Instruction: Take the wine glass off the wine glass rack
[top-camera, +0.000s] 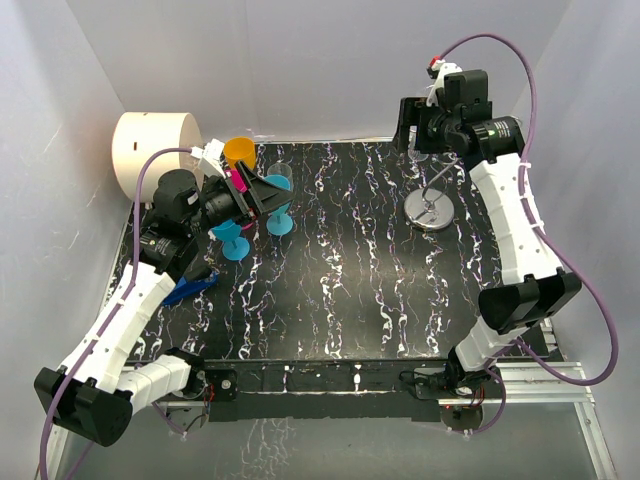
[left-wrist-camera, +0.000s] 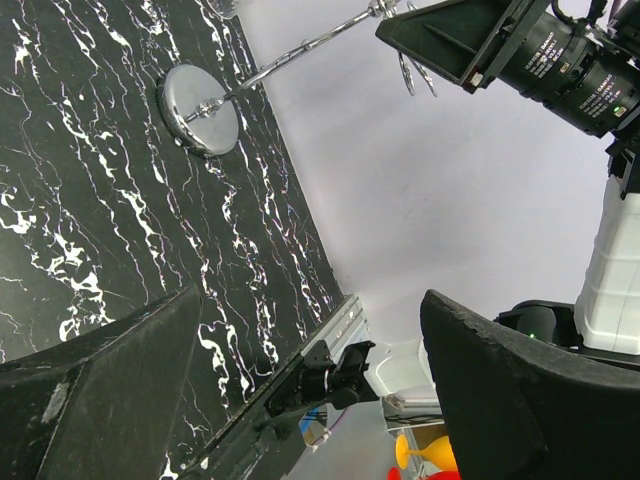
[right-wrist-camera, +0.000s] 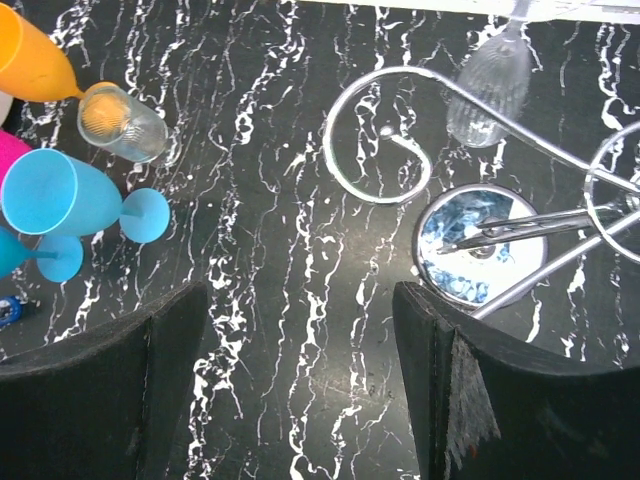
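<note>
The wine glass rack (top-camera: 428, 209) stands at the table's back right: a shiny disc base (right-wrist-camera: 478, 245), a thin stem and curled wire arms (right-wrist-camera: 380, 130). A clear wine glass (right-wrist-camera: 490, 80) hangs bowl down from one arm. My right gripper (right-wrist-camera: 300, 380) hovers above the rack and a little to its left, open, with only bare table between its fingers. In the top view it (top-camera: 410, 125) covers most of the glass. My left gripper (top-camera: 280, 190) is at the back left, open and empty, facing the rack base (left-wrist-camera: 200, 108) from across the table.
Coloured plastic goblets cluster beside my left gripper: orange (top-camera: 240, 152), blue (top-camera: 280, 205) and another blue (top-camera: 235, 240), plus a clear glass (right-wrist-camera: 125, 122). A white cylinder (top-camera: 155, 150) stands at the back left corner. A blue object (top-camera: 190, 290) lies near the left edge. White walls enclose the table.
</note>
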